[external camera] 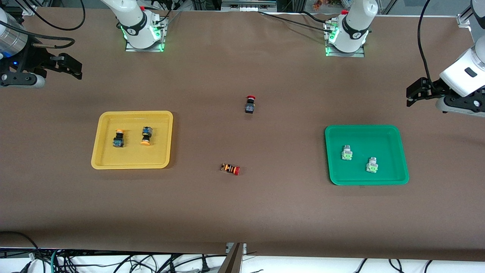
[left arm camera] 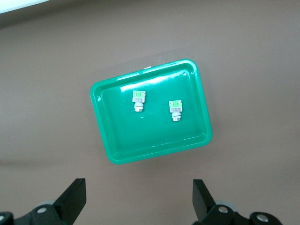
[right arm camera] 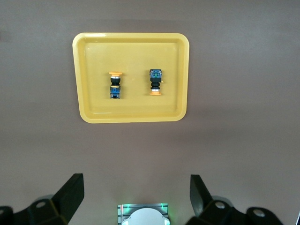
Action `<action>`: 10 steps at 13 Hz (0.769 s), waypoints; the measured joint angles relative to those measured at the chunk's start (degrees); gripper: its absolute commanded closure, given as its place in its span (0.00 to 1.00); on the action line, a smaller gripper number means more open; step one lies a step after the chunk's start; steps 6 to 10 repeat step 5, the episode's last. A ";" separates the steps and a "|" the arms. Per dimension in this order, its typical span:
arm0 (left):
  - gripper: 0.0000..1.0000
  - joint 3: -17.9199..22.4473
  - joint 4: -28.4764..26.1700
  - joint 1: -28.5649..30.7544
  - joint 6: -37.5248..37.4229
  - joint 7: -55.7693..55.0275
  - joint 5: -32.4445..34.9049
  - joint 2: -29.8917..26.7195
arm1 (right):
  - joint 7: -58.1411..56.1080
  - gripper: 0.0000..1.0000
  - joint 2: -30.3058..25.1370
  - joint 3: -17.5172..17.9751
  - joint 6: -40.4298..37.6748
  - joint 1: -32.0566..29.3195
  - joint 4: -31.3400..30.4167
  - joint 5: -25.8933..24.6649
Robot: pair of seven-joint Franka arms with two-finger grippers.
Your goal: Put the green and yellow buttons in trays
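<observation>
Buttons look sorted: both yellow-capped buttons lie in the yellow tray, both green-faced buttons in the green tray, colour matched to tray. Red-capped black switch and orange-striped switch sit on the bare worktop between the trays, presumably left out on purpose. Left pincer and right pincer hang wide open and empty over the worktop ends, clear of the trays. Task looks complete.

A brown table filled nearly everything I could see. Below its nearer edge ran a white floor strip strewn with tangled black cables.
</observation>
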 measured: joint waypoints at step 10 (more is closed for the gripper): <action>0.00 0.00 -0.06 -0.31 -0.01 -0.08 0.00 0.02 | 0.00 0.00 0.40 -0.05 -0.02 0.00 0.00 0.00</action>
